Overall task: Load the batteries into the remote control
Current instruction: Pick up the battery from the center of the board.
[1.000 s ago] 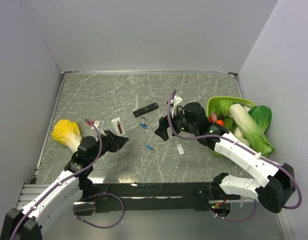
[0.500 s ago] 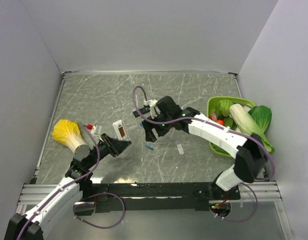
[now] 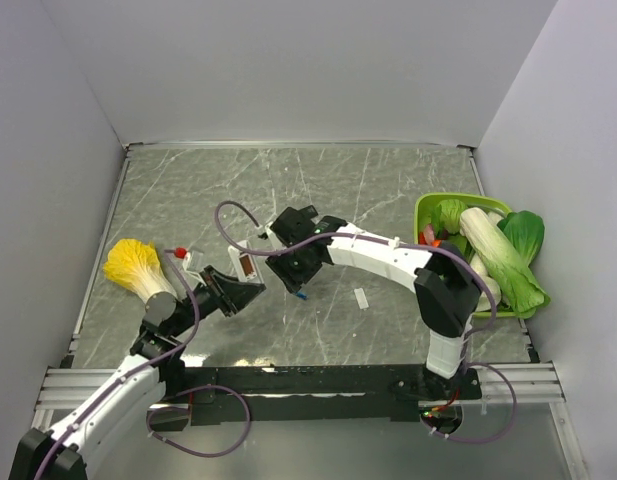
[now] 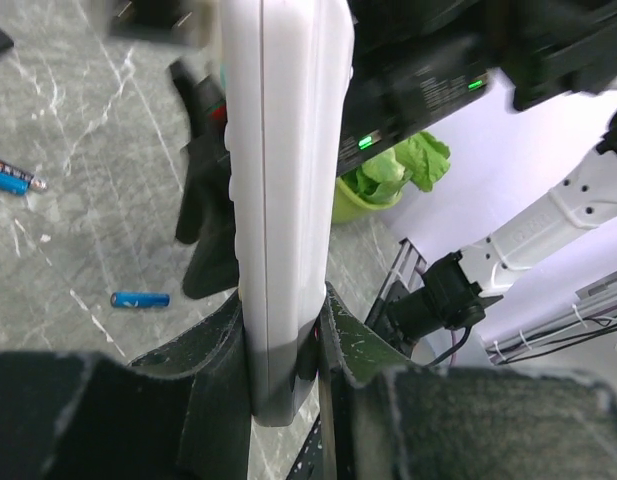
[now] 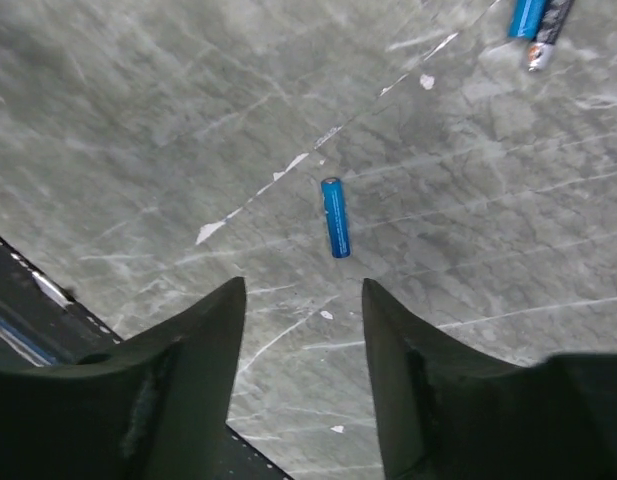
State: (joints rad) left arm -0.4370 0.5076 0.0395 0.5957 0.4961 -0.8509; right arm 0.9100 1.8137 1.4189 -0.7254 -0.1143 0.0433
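My left gripper (image 3: 240,290) is shut on the white remote control (image 3: 248,266) and holds it on edge above the table. In the left wrist view the fingers (image 4: 213,340) clamp the remote's lower end (image 4: 283,200). My right gripper (image 3: 291,272) is open and empty, right beside the remote. In the right wrist view it (image 5: 303,290) hovers above one blue battery (image 5: 335,217) lying on the table just ahead of the fingertips. That battery also shows in the top view (image 3: 301,295) and in the left wrist view (image 4: 140,299). A second blue battery (image 5: 528,15) lies farther off, also in the left wrist view (image 4: 8,180).
A small white cover piece (image 3: 361,298) lies right of the battery. A green basket (image 3: 425,210) of leafy vegetables stands at the right edge. A yellow cabbage (image 3: 128,265) lies at the left. The right arm (image 3: 378,255) stretches across the table's middle.
My right gripper has moved a little left and down to over the battery beside the remote. My left gripper has shifted slightly with the remote in it.
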